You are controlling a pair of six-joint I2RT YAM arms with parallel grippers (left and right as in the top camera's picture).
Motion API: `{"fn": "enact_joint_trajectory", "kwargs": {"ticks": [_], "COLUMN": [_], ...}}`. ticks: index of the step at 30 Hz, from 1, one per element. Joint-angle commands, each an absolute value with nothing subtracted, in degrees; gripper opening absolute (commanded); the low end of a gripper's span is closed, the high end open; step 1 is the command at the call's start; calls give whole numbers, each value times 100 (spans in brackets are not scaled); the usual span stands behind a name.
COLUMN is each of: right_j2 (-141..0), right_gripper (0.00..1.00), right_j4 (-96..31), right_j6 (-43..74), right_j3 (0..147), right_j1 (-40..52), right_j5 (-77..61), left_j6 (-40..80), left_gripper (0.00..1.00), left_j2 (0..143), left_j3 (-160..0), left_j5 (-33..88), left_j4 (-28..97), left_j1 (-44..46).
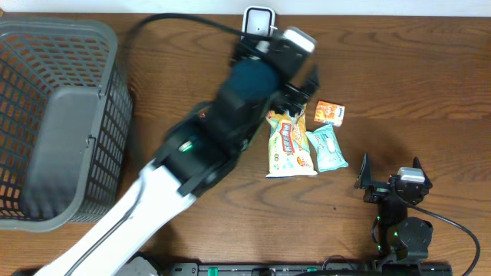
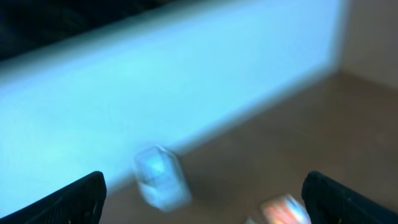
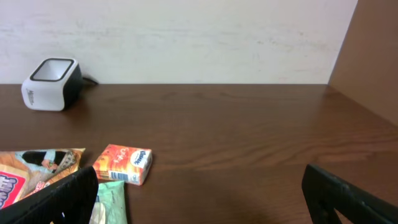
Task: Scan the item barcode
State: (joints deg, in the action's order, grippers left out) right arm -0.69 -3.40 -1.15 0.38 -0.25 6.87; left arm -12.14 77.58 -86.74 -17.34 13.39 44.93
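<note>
Dark wooden worktop (image 1: 414, 69) by a pale wall (image 3: 186, 37): my left pincer (image 1: 301, 90), spread and empty, hangs just in front of the scanner (image 1: 258, 19); bag (image 1: 290, 144), pack (image 1: 328, 149) and box (image 1: 330, 113) lie past it, my right pincer (image 1: 390, 175) spread farther still.

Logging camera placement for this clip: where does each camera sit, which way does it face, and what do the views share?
Overhead: above the table, looking straight down; left arm stretched across to the snacks, right gripper at the picture's lower right.
Left wrist: on the left arm, facing the wall, blurred; left fingers in both bottom corners.
Right wrist: low over the table, facing the wall; right fingers in both bottom corners.
Shared: all three show the scanner and the orange box.
</note>
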Motion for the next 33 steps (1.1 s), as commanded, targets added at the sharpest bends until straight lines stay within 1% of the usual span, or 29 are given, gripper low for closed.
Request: {"fn": "enact_joint_trajectory", "kwargs": {"ticks": [1,4,6,8,12,15,17,22,29,33], "right_j2": [-38,-38,-38,-38,-38,-38,-38,-38,-38,-38], "right_gripper": [99,99,99,99,99,99,99,99,99,99], "right_j4": [-364,-362,-362,-362,-362,-362,-362,-362,-362,-362], "right_j6": [-200,-200,-200,-200,-200,-200,-200,-200,-200,-200], "right_j3": [32,32,32,32,32,32,32,32,32,32], "right_j1": [3,3,3,3,3,3,3,3,3,5], "right_j5": [694,694,694,694,694,694,694,694,694,694], "left_j6": [-2388,-2945,-3052,-3063,-3061,-3061,-3057,-2864,-2823,-2821], "left_gripper": [98,98,98,98,98,98,98,98,98,98], "left_j2": [7124,6652,6434,6167,6040,6023,5900,5304,3815,2751], "left_j3": [-8713,-8713,-8713,-8713,-8713,-8676,-8543,-8071,-6829,-6088], "left_j5": [-3503,-3804,-3820,-3817,-3820,-3712,-3382,-2239,-899,486], "left_j4": [969,541,390,307,486,1004,1074,1828,1841,1839], "left_j1": [4399,4125,3907,3498,3087,2945,2921,2919,2856,2550]}}
